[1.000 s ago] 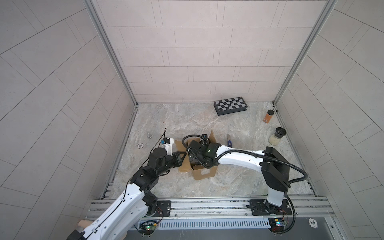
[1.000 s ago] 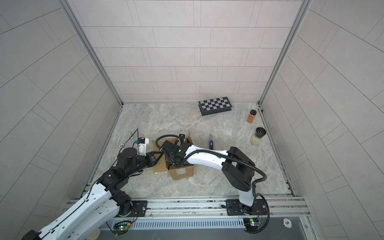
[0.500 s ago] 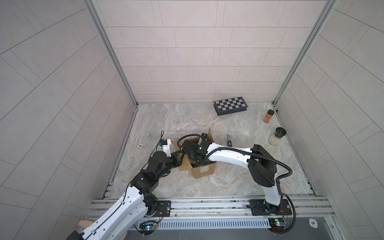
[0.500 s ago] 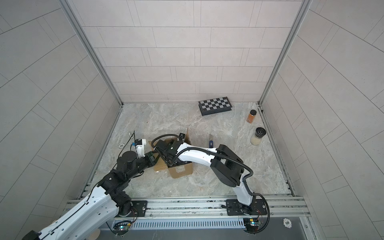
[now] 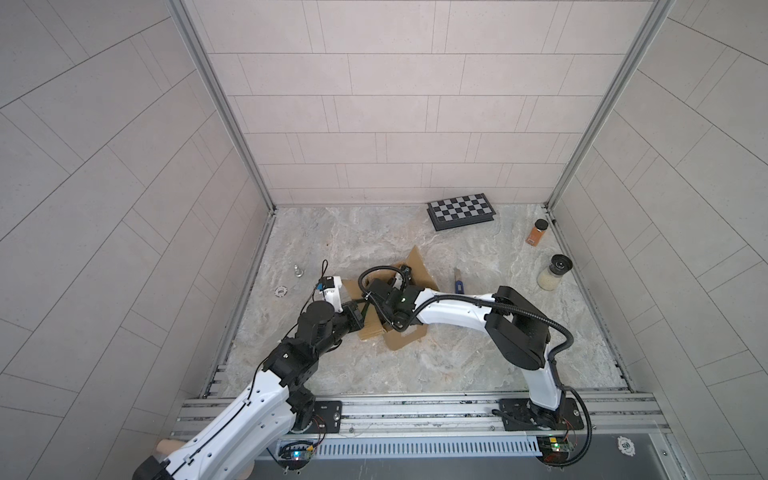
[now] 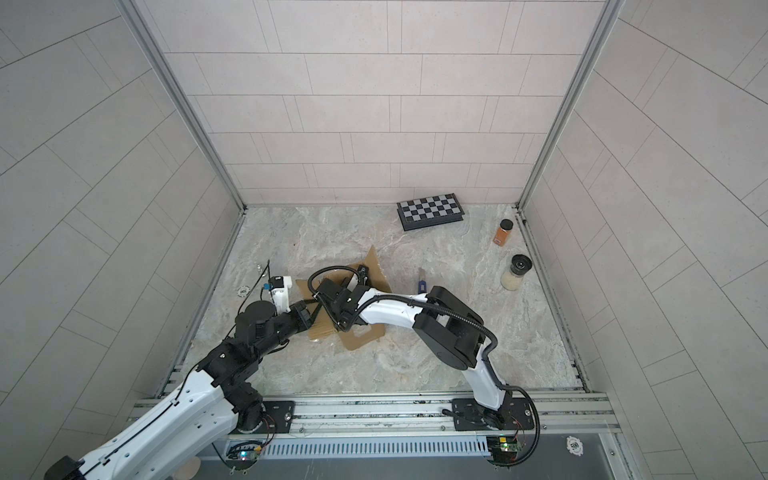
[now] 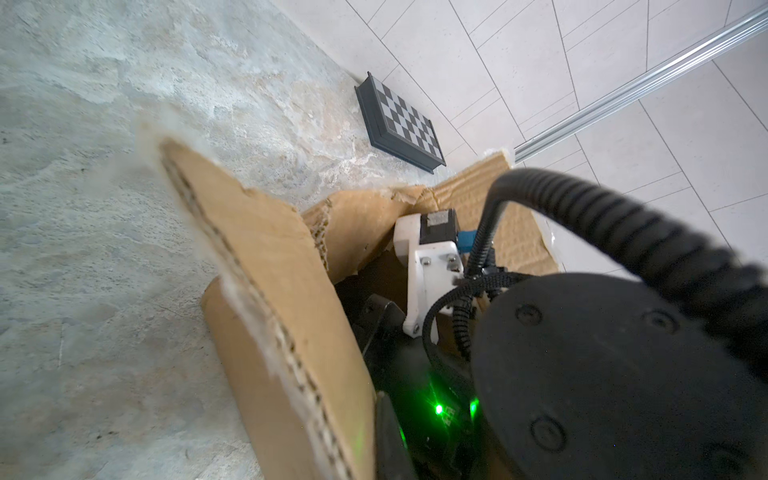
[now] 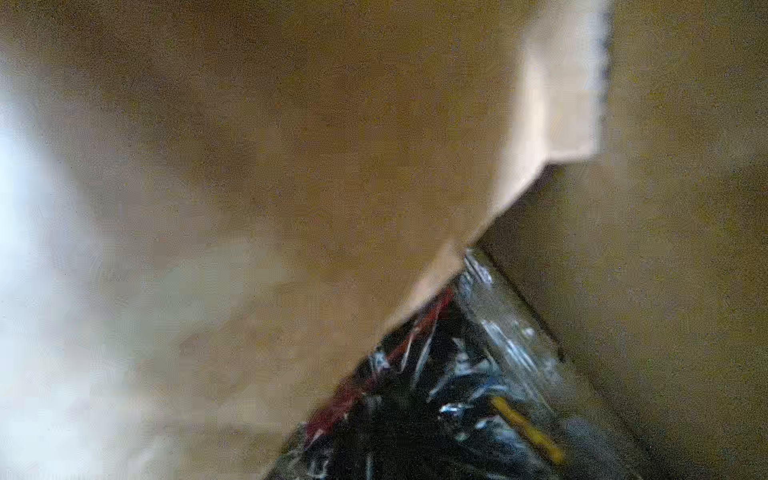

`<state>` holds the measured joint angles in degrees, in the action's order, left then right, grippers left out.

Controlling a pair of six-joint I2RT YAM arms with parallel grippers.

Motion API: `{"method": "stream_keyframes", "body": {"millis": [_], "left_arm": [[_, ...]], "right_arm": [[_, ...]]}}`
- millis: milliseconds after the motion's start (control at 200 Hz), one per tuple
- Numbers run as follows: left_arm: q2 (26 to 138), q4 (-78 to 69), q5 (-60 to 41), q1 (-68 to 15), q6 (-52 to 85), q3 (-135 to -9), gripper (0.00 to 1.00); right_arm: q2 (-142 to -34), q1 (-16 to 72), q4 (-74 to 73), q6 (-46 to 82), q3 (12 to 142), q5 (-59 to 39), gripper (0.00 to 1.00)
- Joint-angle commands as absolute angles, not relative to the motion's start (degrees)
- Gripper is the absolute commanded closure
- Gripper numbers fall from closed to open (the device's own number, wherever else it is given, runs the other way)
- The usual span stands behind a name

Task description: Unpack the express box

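Note:
The express box [image 5: 405, 337] is a brown carton standing open in mid-floor, flaps spread; both top views show it [image 6: 361, 337]. My left gripper [image 5: 358, 318] is shut on its left wall. In the left wrist view one finger [image 7: 388, 436] lies inside against that cardboard wall [image 7: 270, 270]. My right gripper [image 5: 395, 321] reaches down inside the box and is shut. Its wrist view shows cardboard [image 8: 291, 166] and a crinkled shiny black packet [image 8: 457, 395] with red and yellow marks. Whether it grips the packet is hidden.
A checkered case [image 5: 461, 210] lies at the back wall. An orange spice jar [image 5: 538, 232] and a black-lidded jar of white grains [image 5: 555, 272] stand far right. A blue knife [image 5: 457, 282] lies right of the box; a bolt [image 5: 298, 271] and a chip [image 5: 281, 291] lie left.
My right gripper has closed inside the box and its elbow has swung inward and lower. The left gripper has kept its hold on the box's left wall.

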<state>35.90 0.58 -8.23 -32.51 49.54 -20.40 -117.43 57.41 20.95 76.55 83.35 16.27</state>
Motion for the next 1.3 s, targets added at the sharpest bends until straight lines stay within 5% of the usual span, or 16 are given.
{"method": "stream_keyframes", "body": {"millis": [0,601,1292], "left_arm": [[36.06,2.5,-8.61,-33.04,47.23,-21.64,1.0],[37.98,10.74,-2.6,-33.05,44.15,-25.72,1.0],[44.11,13.46,-0.77,-29.17,41.38,-30.44,1.0]], "right_arm": [[-119.28,57.48,19.13,71.76,83.97,8.97,1.0],[-100.82,57.44,5.71,57.18,84.08,9.08,1.0],[-87.34,55.5,6.21,50.65,87.83,10.94,1.0]]}}
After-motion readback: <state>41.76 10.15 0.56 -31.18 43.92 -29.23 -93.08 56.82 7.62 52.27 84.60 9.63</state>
